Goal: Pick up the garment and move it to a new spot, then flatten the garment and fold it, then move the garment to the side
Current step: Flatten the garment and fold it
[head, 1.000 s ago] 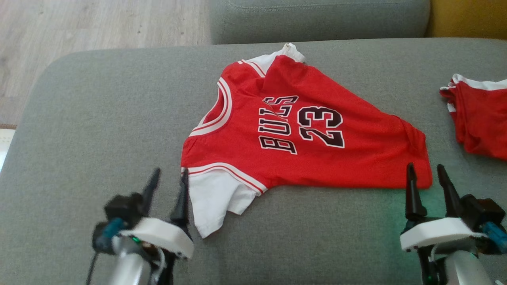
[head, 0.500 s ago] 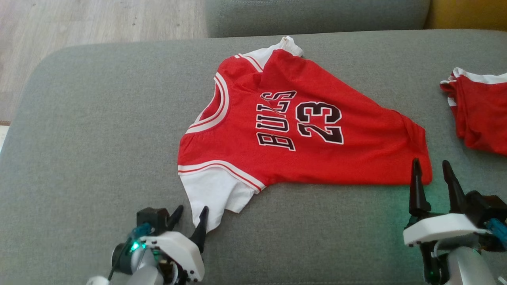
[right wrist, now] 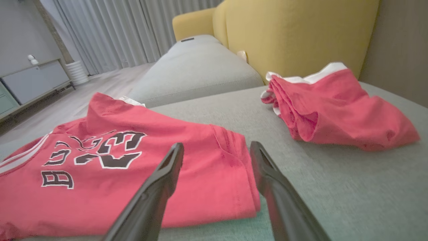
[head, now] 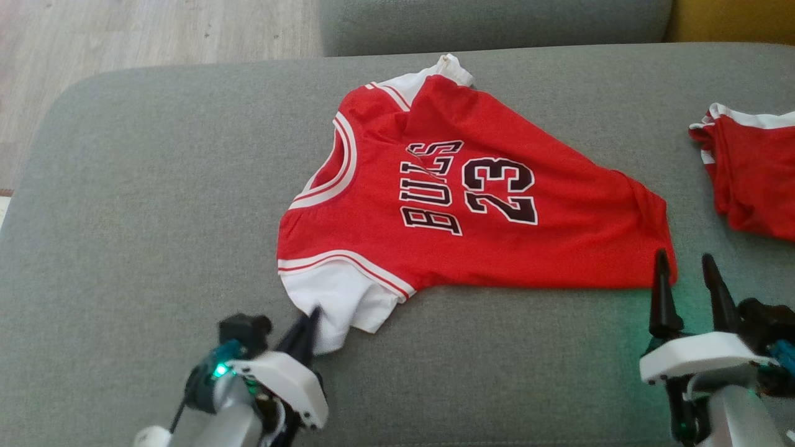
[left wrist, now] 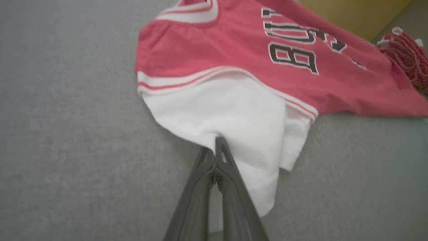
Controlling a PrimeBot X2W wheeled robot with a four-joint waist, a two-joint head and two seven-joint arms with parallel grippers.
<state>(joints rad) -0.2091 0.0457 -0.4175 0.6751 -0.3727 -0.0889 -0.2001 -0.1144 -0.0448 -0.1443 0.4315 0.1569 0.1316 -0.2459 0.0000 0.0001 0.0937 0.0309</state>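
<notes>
The garment (head: 559, 236) is a red jersey with white sleeves and black "BULLS 23" lettering, lying spread on the grey cushion (head: 155, 217). My left gripper (head: 306, 318) is shut on the near edge of its white sleeve (left wrist: 234, 110); a strip of white cloth shows between the closed fingers in the left wrist view. My right gripper (head: 685, 257) stands open just off the jersey's near right hem corner, the left fingertip at the hem's edge. In the right wrist view the hem corner (right wrist: 234, 174) lies between the spread fingers of the right gripper (right wrist: 216, 147).
A second red and white garment (head: 754, 180) lies bunched at the right edge of the cushion, close to my right gripper. Another grey cushion (head: 497, 25) sits behind, a yellow sofa (right wrist: 294, 33) at the far right, and wooden floor (head: 124, 37) beyond the left edge.
My left gripper dropped lower beside the white sleeve, then closed on the sleeve's edge. The right gripper stayed open by the hem corner. The head view shifted slightly.
</notes>
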